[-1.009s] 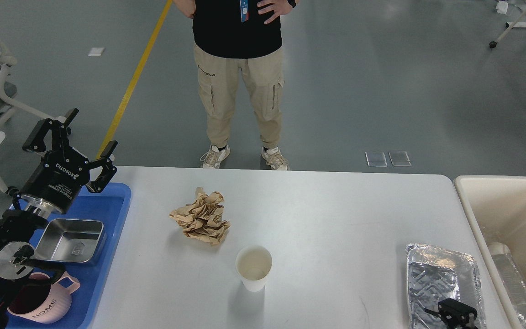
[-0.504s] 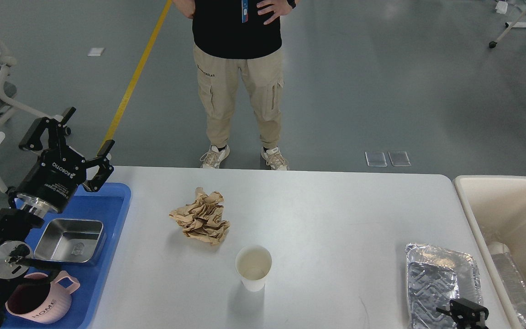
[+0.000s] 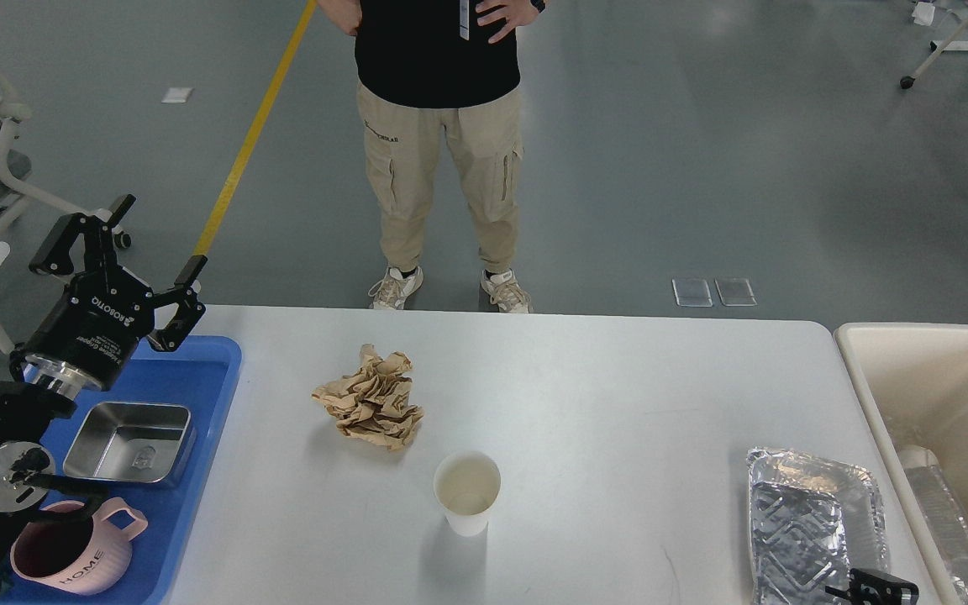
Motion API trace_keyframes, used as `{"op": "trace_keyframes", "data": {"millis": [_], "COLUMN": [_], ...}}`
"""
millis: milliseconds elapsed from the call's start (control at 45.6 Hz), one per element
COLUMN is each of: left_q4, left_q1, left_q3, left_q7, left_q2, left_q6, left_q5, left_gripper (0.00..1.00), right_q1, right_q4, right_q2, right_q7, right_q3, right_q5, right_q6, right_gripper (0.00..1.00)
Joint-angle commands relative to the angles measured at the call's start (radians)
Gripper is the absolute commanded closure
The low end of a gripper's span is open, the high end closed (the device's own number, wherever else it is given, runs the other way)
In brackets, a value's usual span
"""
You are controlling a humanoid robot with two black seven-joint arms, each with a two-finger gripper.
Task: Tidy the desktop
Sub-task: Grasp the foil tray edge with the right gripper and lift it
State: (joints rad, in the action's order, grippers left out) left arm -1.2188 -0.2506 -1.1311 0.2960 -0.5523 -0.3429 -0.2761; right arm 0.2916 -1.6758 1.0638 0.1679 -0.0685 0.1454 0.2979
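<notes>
Desktop [image 3: 618, 395]: white, fills the lower middle of the head view, between a blue tray [image 3: 198, 370] at its left end and a beige bin [image 3: 912, 353] at its right end.

On it: crumpled brown paper [image 3: 372, 399] left of centre; white paper cup [image 3: 467, 491], upright and mouth up, just in front and to the right of the paper, not touching it; foil tray [image 3: 816, 525] near the front right corner, close to the bin.

Blue tray holds a steel box [image 3: 128, 443] and, nearer the front, a pink mug [image 3: 72, 559] marked HOME.

Bin holds a clear plastic bottle [image 3: 946, 521] lying on its side.

Left gripper [image 3: 156, 239]: raised above the tray's far end, fingers spread wide, nothing between them.

Right gripper [image 3: 875, 588]: only a small dark tip at the bottom edge, over the foil tray's near end; cannot tell its state.

Person [image 3: 442, 143] stands beyond the far edge.
</notes>
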Motion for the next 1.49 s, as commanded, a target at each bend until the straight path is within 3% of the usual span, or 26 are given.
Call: {"op": "trace_keyframes", "data": {"millis": [0, 66, 175, 548, 658, 724, 965, 1294, 1469], "left_q4": [-0.001, -0.001, -0.001, -0.001, -0.001, -0.001, -0.001, -0.001, -0.001], "left_q1": [0.002, 0.002, 0.004, 0.010, 0.011, 0.011, 0.010, 0.010, 0.010], "left_q3": [0.001, 0.001, 0.001, 0.001, 0.001, 0.001, 0.001, 0.001, 0.001], "left_q7": [0.000, 0.000, 0.000, 0.002, 0.003, 0.003, 0.003, 0.003, 0.003], "left_q2": [-0.001, -0.006, -0.009, -0.024, -0.026, -0.028, -0.031, -0.043, -0.043], "left_q6": [-0.001, -0.001, -0.002, -0.008, -0.013, -0.015, -0.015, -0.022, -0.030], "left_q5": [0.000, -0.003, -0.006, -0.008, -0.008, -0.009, -0.011, -0.011, -0.023], "left_gripper": [0.03, 0.03, 0.03, 0.03, 0.03, 0.03, 0.03, 0.03, 0.03], "right_q1": [0.000, 0.000, 0.001, 0.004, 0.001, 0.001, 0.006, 0.015, 0.026], "right_q4": [0.001, 0.002, 0.007, 0.051, 0.070, 0.076, 0.074, 0.042, 0.042], "right_q2": [-0.013, -0.019, -0.031, -0.050, -0.067, -0.070, -0.068, 0.033, 0.172], "right_q7": [0.001, 0.001, 0.001, 0.002, 0.002, 0.002, 0.004, 0.005, 0.005], "right_q3": [0.007, 0.007, 0.001, -0.014, -0.013, -0.011, -0.004, 0.003, 0.006], "right_q5": [0.000, 0.000, 0.000, 0.000, -0.001, -0.001, -0.020, -0.116, -0.300], "right_q6": [0.012, 0.006, 0.001, 0.001, 0.000, -0.002, -0.006, -0.104, -0.253], "right_gripper": [0.51, 0.68, 0.73, 0.77, 0.82, 0.90, 0.97, 1.00, 1.00]}}
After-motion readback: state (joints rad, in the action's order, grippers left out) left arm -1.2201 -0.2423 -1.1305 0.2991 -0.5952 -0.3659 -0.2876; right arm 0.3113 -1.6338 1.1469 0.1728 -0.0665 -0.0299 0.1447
